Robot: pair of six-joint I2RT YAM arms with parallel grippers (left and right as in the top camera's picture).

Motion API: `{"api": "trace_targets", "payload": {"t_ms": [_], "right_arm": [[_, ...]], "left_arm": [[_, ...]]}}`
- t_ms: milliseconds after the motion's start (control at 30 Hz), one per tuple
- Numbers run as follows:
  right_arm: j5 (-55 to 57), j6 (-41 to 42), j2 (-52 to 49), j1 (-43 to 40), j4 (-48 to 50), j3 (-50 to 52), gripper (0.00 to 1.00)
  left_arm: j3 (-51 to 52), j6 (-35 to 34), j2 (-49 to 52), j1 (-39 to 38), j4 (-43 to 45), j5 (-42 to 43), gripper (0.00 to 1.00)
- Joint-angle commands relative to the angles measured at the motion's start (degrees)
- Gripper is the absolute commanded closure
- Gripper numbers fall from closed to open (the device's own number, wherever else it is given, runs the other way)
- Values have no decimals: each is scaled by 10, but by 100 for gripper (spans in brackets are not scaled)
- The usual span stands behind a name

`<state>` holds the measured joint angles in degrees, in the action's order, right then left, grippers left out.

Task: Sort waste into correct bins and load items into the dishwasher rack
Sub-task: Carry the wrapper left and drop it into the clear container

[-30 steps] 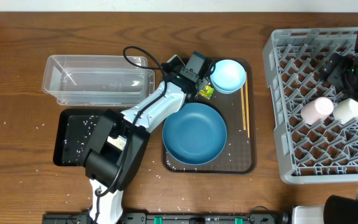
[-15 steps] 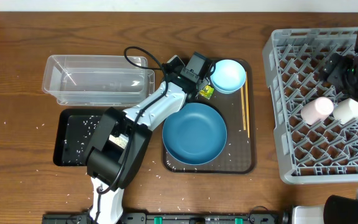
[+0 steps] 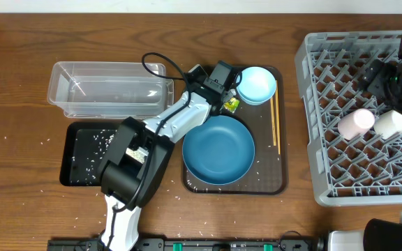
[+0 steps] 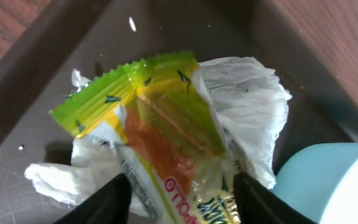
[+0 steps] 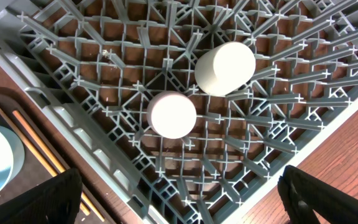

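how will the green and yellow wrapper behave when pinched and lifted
Probably floppy and light: the wrapper is thin creased film. It lies on the tissue, which may lift too. Its glossy surface could slip.

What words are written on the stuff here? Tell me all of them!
"OTTOM": red letters on the wrapper, seen in the left wrist view. They run off the bottom edge, so it is probably part of a longer word.
Green curly lettering just below that, on the wrapper: cut off, cannot be read.
Small dark print along the wrapper's clear strip: too blurred to read.
Nothing else in any view shows writing.
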<state>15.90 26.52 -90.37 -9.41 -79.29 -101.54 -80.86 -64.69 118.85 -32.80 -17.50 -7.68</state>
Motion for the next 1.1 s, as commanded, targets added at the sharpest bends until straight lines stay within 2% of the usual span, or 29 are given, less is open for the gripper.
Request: {"api": "trace_targets", "payload": {"t_ms": [0, 133, 233, 367, 500, 1067], "right_arm": [[3, 0, 0, -3, 0, -4, 1], [3, 0, 0, -3, 0, -4, 1], [3, 0, 0, -3, 0, -4, 1], [3, 0, 0, -3, 0, -4, 1], [3, 0, 0, -3, 0, -4, 1], [4, 0, 0, -3, 0, -4, 1]], "left_arm": [[5, 5, 5, -1, 3, -9, 50], [5, 5, 3, -1, 3, -10, 54], [5, 6, -1, -1, 2, -10, 62], [5, 36, -14, -1, 2, -10, 78], [5, 36, -26, 0, 0, -10, 94], [5, 66, -152, 17, -48, -24, 94]]}}
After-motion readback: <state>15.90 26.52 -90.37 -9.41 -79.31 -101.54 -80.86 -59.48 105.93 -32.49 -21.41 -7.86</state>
